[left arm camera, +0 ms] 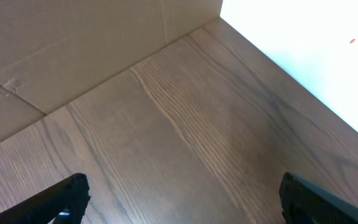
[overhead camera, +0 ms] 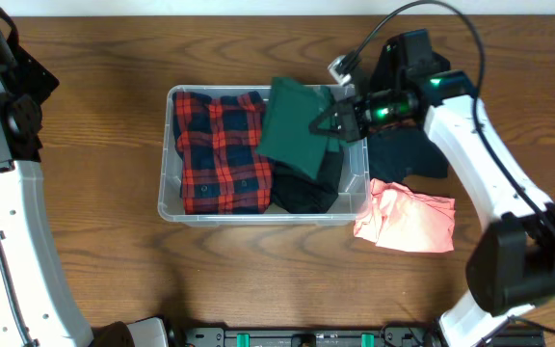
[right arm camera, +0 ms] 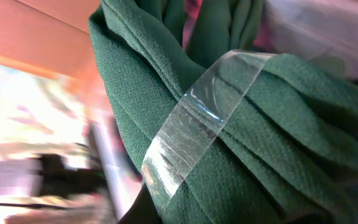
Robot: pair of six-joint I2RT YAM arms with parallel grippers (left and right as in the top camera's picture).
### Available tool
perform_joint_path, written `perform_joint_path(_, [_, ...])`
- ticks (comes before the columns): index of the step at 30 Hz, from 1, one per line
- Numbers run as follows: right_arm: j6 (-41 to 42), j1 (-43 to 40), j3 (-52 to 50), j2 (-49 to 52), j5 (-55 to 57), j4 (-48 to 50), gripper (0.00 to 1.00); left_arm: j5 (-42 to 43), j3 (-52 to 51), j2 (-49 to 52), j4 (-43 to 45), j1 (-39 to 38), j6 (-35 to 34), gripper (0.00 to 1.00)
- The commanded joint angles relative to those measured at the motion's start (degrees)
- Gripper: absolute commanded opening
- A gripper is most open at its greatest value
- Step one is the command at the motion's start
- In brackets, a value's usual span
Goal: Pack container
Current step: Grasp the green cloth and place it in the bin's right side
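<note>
The clear plastic container (overhead camera: 167, 183) sits at the table's middle. It holds a red and black plaid garment (overhead camera: 220, 149) on its left and a black garment (overhead camera: 306, 193) on its right. My right gripper (overhead camera: 333, 118) is shut on a dark green garment (overhead camera: 292, 125) and holds it over the container's right half. The green cloth fills the right wrist view (right arm camera: 260, 137), with a clear tape strip across it. My left gripper (left arm camera: 182, 199) is open and empty over bare wood, off at the table's left.
A pink garment (overhead camera: 408, 217) lies on the table right of the container. A dark navy garment (overhead camera: 408, 154) lies behind it, under my right arm. A white wall and a cardboard panel border the table in the left wrist view.
</note>
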Motion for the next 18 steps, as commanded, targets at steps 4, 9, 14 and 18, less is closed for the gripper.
perform_joint_path(4, [-7.69, 0.31, 0.37, 7.37, 15.89, 0.11, 0.02, -0.92, -0.09, 0.28, 0.0, 0.24, -0.09, 0.98])
perform_joint_path(9, [-5.03, 0.33, 0.37, 12.46, 19.71, 3.34, 0.06, -0.92, -0.09, 0.28, 0.0, 0.24, -0.09, 0.98])
perform_joint_path(14, [-2.08, 0.33, 2.08, 11.19, 19.61, 4.74, 0.31, -0.92, -0.09, 0.28, 0.0, 0.24, -0.09, 0.98])
perform_joint_path(18, [-0.24, 0.33, 7.74, 7.32, 19.63, 1.05, 0.46, -0.92, -0.09, 0.28, 0.0, 0.24, -0.11, 0.98])
